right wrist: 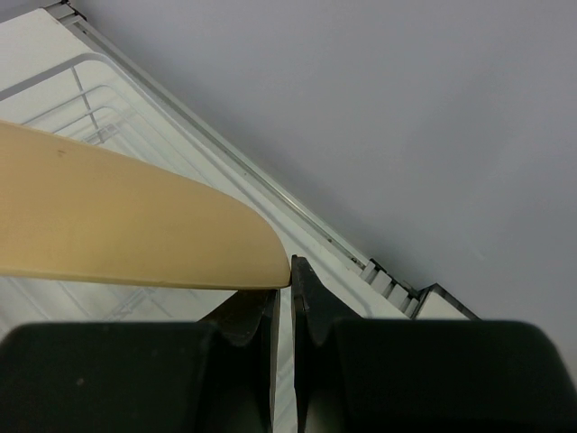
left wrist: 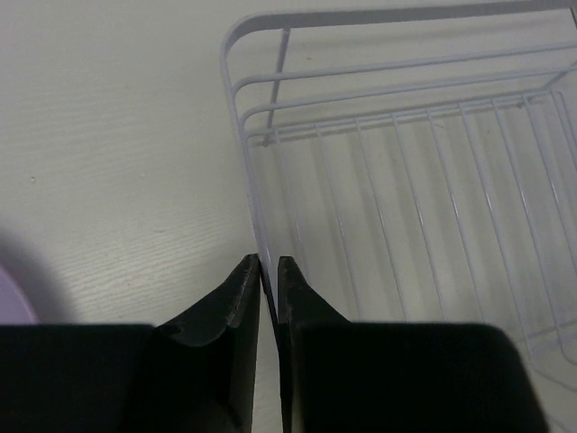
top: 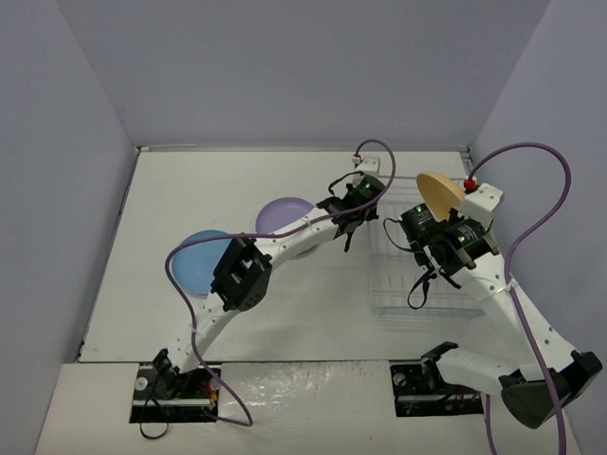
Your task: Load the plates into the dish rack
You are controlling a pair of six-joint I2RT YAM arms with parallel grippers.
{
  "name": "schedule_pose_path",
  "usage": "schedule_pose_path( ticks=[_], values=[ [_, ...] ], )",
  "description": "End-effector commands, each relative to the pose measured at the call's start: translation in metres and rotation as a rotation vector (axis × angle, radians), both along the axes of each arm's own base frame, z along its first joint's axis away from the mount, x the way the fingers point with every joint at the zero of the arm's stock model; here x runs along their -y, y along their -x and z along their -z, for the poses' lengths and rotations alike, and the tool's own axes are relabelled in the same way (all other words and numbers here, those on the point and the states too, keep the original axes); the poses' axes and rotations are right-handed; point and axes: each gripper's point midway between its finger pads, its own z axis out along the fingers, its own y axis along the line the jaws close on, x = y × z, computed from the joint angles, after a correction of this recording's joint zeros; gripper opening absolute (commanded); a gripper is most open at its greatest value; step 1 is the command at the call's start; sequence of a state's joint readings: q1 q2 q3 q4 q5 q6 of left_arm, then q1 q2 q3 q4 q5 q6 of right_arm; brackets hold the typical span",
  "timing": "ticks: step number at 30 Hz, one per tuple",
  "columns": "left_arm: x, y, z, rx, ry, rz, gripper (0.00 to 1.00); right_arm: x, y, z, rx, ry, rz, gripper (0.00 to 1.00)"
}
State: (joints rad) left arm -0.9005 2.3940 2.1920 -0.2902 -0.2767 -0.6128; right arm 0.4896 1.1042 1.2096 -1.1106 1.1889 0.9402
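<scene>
The clear wire dish rack point(top: 417, 280) stands right of centre. My left gripper point(top: 349, 230) is at its left edge, almost shut and empty; the left wrist view shows my left gripper point(left wrist: 269, 269) with the wire at its tips and the dish rack point(left wrist: 406, 171) stretching ahead. My right gripper point(top: 432, 214) holds the orange-yellow plate point(top: 439, 193) on edge above the rack's far right end. In the right wrist view my right gripper point(right wrist: 281, 275) is shut on the rim of the orange-yellow plate point(right wrist: 117, 216). The lavender plate point(top: 283, 216) and the blue plate point(top: 202, 260) lie flat on the table to the left.
Grey walls point(top: 303, 76) close in the table on three sides, with a metal rail point(top: 285, 149) along the back edge. Purple cables point(top: 541, 190) loop over both arms. A sliver of the lavender plate point(left wrist: 13, 302) shows at the left wrist view's lower left.
</scene>
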Motion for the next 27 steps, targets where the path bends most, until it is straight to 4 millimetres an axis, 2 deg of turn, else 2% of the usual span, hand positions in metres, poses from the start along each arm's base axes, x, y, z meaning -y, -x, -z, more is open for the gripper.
schedule_pose_path(
  ticks=[1, 5, 10, 15, 18, 23, 27],
  values=[
    [-0.015, -0.035, -0.057, 0.131, 0.048, -0.121, 0.0, 0.005, -0.005, -0.012, 0.078, 0.026, 0.024, 0.0],
    [-0.025, -0.056, -0.062, 0.134, 0.083, -0.168, 0.0, 0.001, -0.011, -0.009, 0.051, 0.038, 0.018, 0.0],
    [-0.05, -0.078, -0.063, 0.123, 0.105, -0.253, 0.0, -0.008, -0.027, 0.001, 0.038, 0.028, 0.018, 0.0],
    [-0.084, -0.078, -0.057, 0.105, 0.103, -0.45, 0.0, -0.017, -0.04, 0.012, 0.035, 0.0, 0.046, 0.0],
    [-0.096, -0.078, -0.064, 0.12, 0.154, -0.538, 0.0, -0.02, -0.044, 0.013, 0.03, 0.006, 0.062, 0.0],
    [-0.101, -0.078, -0.07, 0.13, 0.17, -0.558, 0.0, -0.022, -0.053, 0.015, 0.03, 0.014, 0.059, 0.0],
    [-0.101, -0.075, -0.066, 0.11, 0.18, -0.554, 0.0, -0.019, -0.056, 0.015, 0.018, 0.03, 0.07, 0.0]
  ],
)
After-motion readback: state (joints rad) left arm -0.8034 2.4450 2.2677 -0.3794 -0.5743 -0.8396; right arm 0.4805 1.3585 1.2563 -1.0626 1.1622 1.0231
